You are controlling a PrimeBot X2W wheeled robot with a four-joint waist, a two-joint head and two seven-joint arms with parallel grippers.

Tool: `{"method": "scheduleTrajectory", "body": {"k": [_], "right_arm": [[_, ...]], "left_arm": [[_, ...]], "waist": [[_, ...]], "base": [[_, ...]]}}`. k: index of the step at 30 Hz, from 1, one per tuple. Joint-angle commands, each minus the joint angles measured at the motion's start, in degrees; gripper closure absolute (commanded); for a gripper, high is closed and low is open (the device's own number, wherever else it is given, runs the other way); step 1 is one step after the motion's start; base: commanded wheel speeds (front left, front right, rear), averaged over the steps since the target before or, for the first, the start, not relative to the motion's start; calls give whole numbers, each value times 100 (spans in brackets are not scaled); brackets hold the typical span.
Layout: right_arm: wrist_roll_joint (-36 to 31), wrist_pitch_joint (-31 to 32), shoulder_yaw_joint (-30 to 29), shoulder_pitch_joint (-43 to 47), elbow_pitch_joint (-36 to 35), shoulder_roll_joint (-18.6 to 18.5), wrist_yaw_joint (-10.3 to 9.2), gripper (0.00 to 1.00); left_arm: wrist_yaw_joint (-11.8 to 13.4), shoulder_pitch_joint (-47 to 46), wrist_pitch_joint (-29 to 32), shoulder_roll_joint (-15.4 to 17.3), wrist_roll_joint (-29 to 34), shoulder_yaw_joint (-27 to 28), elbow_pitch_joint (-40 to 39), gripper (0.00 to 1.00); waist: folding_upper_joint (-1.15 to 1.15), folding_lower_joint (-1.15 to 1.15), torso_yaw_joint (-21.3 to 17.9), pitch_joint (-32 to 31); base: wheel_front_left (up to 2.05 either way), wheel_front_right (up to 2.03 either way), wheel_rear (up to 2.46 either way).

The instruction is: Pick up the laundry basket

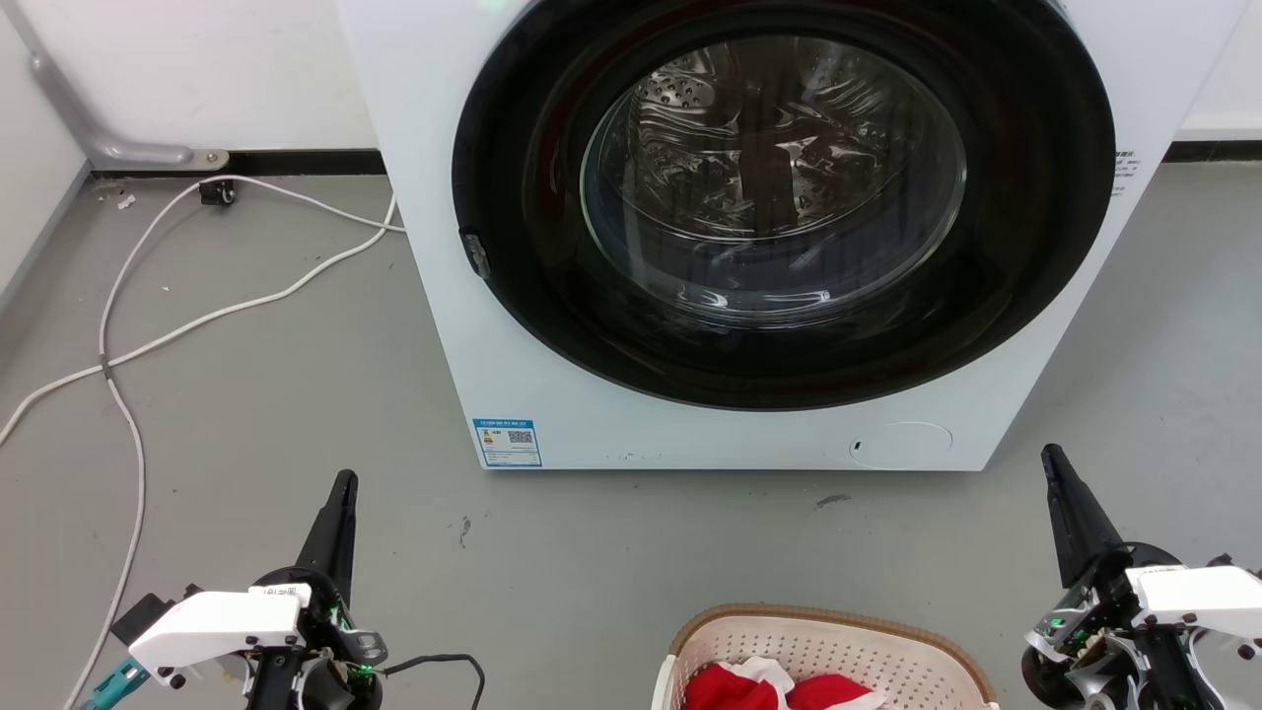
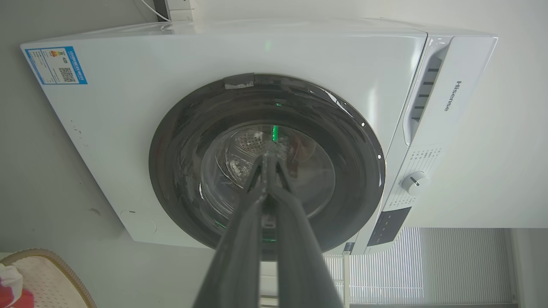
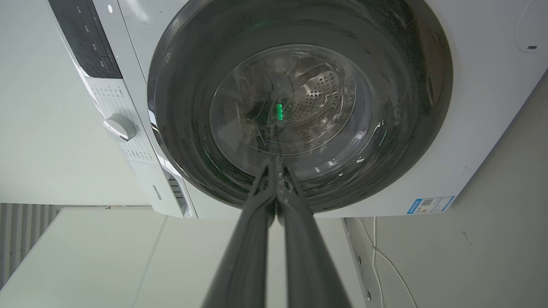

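Floor (image 1: 592, 552) bears laundry basket (image 1: 830, 621) between left gripper (image 1: 345, 481) and right gripper (image 1: 1051, 455).

- A large white front-loading washing machine (image 1: 444, 325) with a dark round door blocks the way ahead.
- Bare grey floor (image 1: 592, 552) lies open between it and the oval cream plastic laundry basket (image 1: 838, 617).
- Loose white cables (image 1: 202, 319) cross the floor on the left.

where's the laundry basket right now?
Head view, bottom edge just right of centre: the laundry basket sits on the floor in front of the washer, between the left hand and right hand, nearer the right.
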Motion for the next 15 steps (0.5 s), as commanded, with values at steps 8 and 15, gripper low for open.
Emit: {"method": "scheduleTrajectory", "body": {"k": [8,15], "right_arm": [[-39,23,-19,-57,10,24,2,100],[3,11,-12,32,47,12,0,0]], "left_arm": [[-18,-52,20,-1,20,17,5,100],[2,28,9,-21,1,11,60,0]], "waist": [[0,0,0,0],[0,0,0,-1]], "base": [[0,0,0],[0,0,0]]}}
